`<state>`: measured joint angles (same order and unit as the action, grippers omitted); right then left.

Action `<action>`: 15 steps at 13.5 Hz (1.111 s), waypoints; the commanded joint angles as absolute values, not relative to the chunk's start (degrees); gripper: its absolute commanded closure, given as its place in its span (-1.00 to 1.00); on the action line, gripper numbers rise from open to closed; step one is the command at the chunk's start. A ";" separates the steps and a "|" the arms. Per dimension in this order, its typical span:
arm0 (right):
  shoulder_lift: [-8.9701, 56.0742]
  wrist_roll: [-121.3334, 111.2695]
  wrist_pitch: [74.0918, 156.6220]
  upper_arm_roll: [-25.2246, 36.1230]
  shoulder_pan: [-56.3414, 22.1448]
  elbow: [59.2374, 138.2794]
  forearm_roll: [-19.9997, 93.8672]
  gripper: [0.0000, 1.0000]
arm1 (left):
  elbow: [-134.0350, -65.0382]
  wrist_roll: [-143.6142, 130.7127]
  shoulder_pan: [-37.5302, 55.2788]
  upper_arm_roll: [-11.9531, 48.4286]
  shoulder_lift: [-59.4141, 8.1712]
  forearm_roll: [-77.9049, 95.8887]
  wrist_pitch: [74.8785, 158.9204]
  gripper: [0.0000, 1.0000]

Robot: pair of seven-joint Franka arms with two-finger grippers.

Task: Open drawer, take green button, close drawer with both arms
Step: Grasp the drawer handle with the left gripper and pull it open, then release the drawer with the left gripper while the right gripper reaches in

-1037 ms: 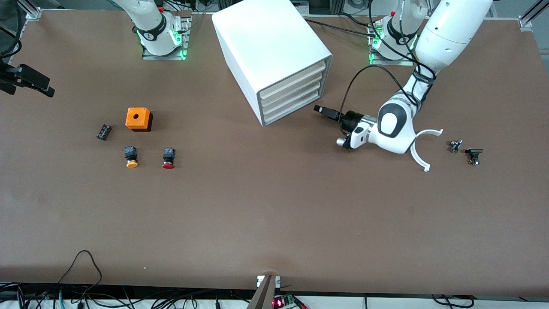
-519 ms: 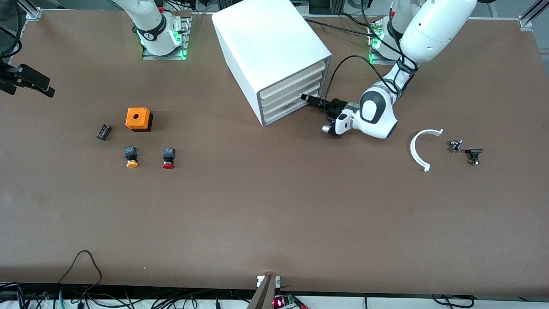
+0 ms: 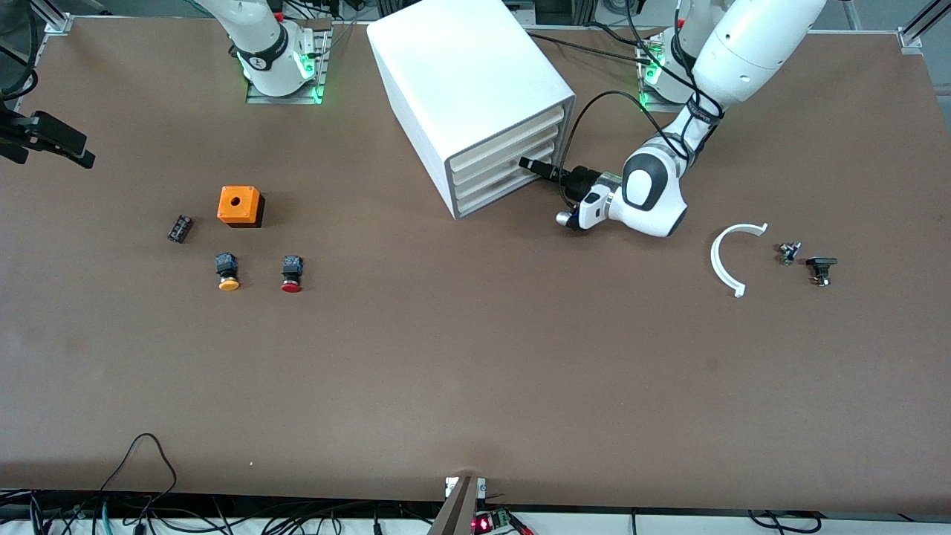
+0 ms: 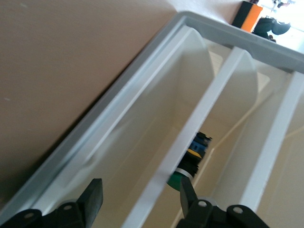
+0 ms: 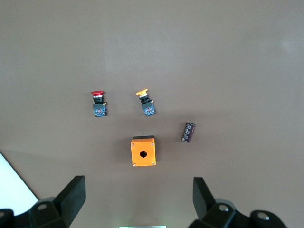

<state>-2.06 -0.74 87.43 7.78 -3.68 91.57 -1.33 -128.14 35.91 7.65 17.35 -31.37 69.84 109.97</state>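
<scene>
The white cabinet (image 3: pixel 468 74) stands at the back middle of the table, and all four cream drawers look shut. The lowest drawer (image 3: pixel 492 199) is next to the table. My left gripper (image 3: pixel 527 164) is at the drawer fronts, at the cabinet's corner toward the left arm's end. In the left wrist view it (image 4: pixel 141 197) is open, with a white drawer rail between its fingers. The green-capped button (image 4: pixel 179 179) with its black body shows inside, partly hidden by that rail. My right gripper (image 5: pixel 137 199) is open and empty, waiting high over the table.
An orange box (image 3: pixel 240 205), a yellow-capped button (image 3: pixel 227 271), a red-capped button (image 3: pixel 290 273) and a small dark cylinder (image 3: pixel 179 228) lie toward the right arm's end. A white curved piece (image 3: pixel 732 256) and two small parts (image 3: pixel 806 261) lie toward the left arm's end.
My left gripper has moved from just in front of the cabinet up to the drawer fronts. The right arm has not moved.
</scene>
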 commanded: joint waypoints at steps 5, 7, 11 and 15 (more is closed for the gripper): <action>-1.67 -1.58 89.30 6.94 -3.78 92.64 -0.44 -1.00 | -131.13 38.23 7.21 18.28 -29.35 71.81 109.95 0.99; -0.88 -1.58 89.82 6.94 -3.95 92.64 -0.26 -1.00 | -131.13 38.23 7.21 18.19 -29.44 71.55 112.22 1.00; 1.84 -2.46 90.44 6.86 -7.02 92.55 1.05 -1.00 | -127.81 38.06 5.02 15.31 -27.34 70.93 121.09 1.00; 4.91 -2.02 90.79 6.86 -13.17 92.37 0.35 -1.00 | -122.52 37.35 4.57 10.73 -27.33 64.87 121.82 0.82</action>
<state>3.96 -1.92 90.05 6.53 -11.04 92.32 0.29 -124.66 39.07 3.79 11.96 -26.64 67.11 117.79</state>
